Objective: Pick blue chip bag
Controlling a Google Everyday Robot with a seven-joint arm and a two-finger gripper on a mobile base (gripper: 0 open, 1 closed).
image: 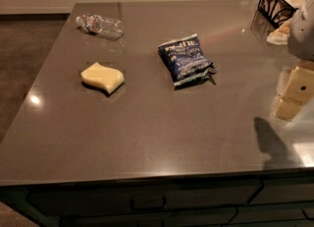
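Note:
The blue chip bag (187, 59) lies flat on the grey countertop (147, 123), a little right of centre towards the back. It is dark navy with white lettering and pale sealed edges. My gripper (293, 98) hangs at the right edge of the view, above the counter and well to the right of the bag. Its two pale cream fingers (300, 86) stand apart with nothing between them. The white arm (303, 27) rises above it.
A pale yellow sponge-like block (102, 77) lies left of the bag. A clear plastic bottle (100, 25) lies on its side at the back left. A black wire basket (280, 2) stands at the back right corner. The counter's front edge (147, 176) runs across the bottom, with drawers below.

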